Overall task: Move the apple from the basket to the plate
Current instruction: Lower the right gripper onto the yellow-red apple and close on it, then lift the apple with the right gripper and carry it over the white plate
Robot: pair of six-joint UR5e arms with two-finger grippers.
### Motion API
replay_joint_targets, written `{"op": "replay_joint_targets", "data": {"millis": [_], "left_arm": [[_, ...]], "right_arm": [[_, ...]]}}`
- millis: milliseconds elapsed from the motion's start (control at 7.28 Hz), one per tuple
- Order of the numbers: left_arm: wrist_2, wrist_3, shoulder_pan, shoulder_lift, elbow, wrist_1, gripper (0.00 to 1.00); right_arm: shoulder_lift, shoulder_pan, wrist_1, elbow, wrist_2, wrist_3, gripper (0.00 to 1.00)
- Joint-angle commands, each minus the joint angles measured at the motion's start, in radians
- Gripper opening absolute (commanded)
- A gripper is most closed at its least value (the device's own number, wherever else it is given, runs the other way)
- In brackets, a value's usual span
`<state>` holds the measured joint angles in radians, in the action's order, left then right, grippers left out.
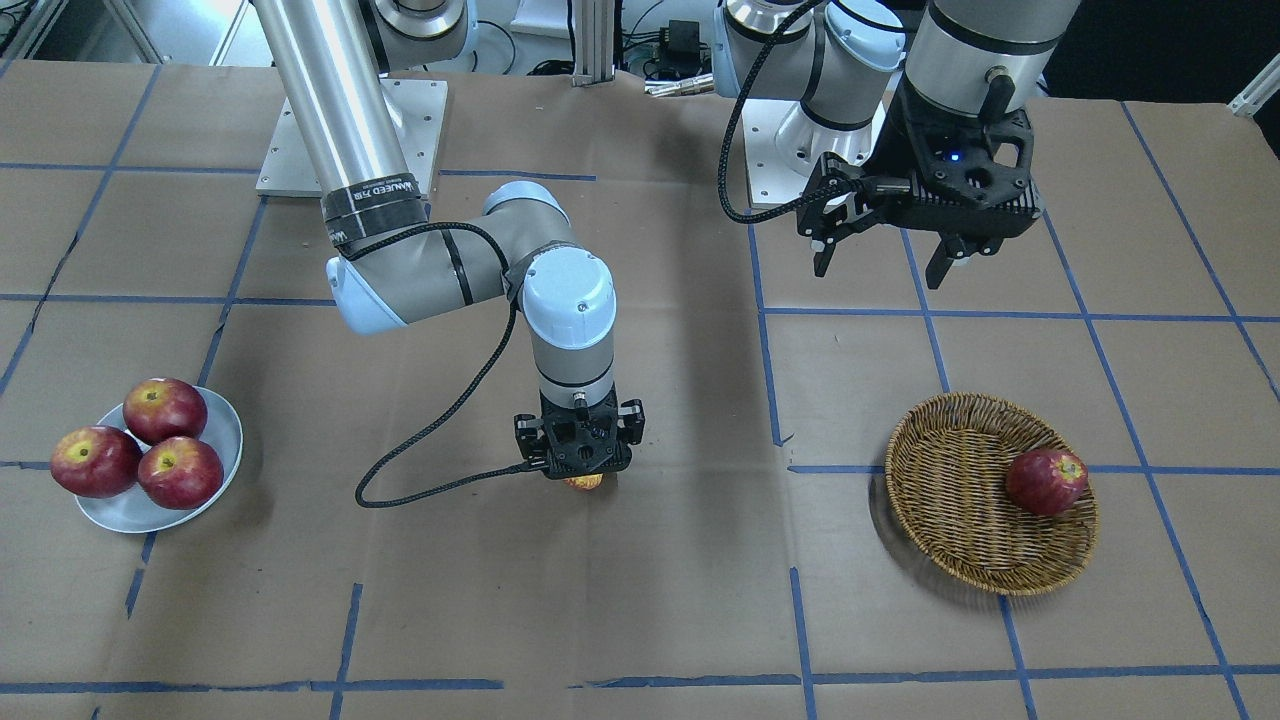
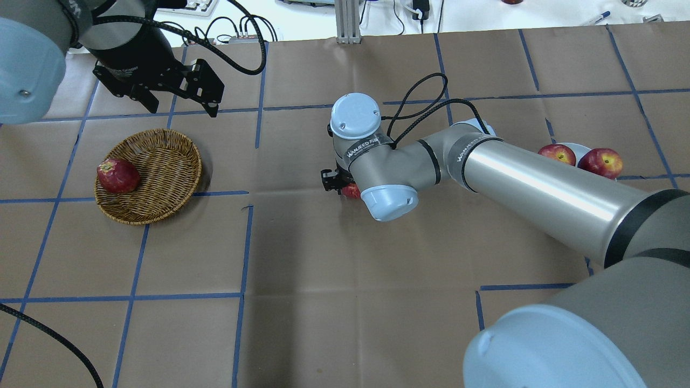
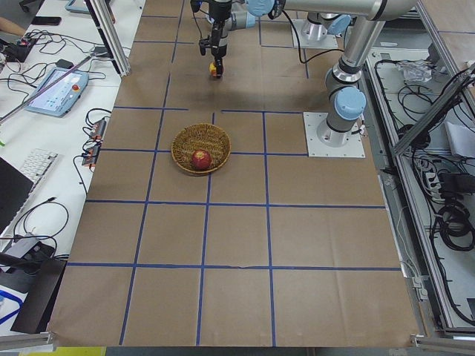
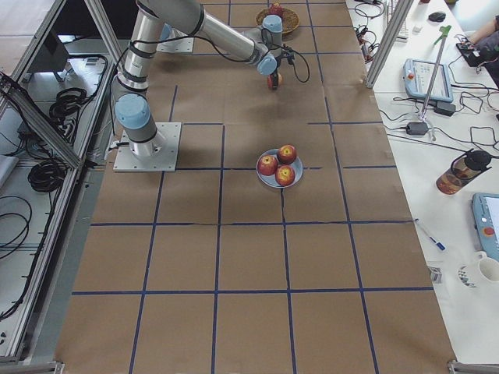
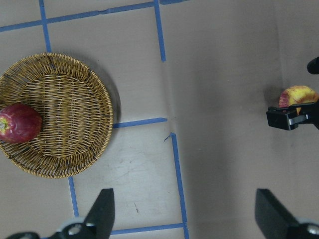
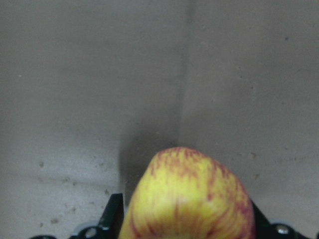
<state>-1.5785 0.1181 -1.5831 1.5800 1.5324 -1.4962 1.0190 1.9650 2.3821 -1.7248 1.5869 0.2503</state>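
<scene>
Right pincer (image 1: 582,474) points straight down over table (image 1: 640,600), closing on apple (image 6: 189,199); left pincer (image 1: 880,270) raised near basket (image 1: 950,480), spread wide, empty.

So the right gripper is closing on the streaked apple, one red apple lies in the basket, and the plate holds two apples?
No: the plate holds three apples, not two; the exterior front-facing view shows it. The right gripper is closing on the streaked apple, and one red apple lies in the basket.
</scene>
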Motion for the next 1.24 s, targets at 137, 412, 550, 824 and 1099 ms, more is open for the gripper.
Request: {"op": "replay_joint_targets", "data": {"millis": [137,412,550,824,1099], "left_arm": [[0.000,0.000,0.000,0.000,0.000,-0.010,1.00],[0.000,0.000,0.000,0.000,0.000,-0.010,1.00],[0.000,0.000,0.000,0.000,0.000,-0.010,1.00],[0.000,0.000,0.000,0.000,0.000,-0.013,1.00],[0.000,0.000,0.000,0.000,0.000,-0.013,1.00]], "right_arm": [[0.013,-0.008,0.037,0.010,0.022,-0.013,0.46],[0.053,-0.027,0.034,0.016,0.045,-0.014,0.43],[0.081,-0.055,0.026,0.010,0.051,-0.019,0.43],[0.165,-0.194,-0.074,0.002,0.044,-0.192,0.43],[0.237,-0.375,-0.118,-0.071,0.039,-0.453,0.43]]}}
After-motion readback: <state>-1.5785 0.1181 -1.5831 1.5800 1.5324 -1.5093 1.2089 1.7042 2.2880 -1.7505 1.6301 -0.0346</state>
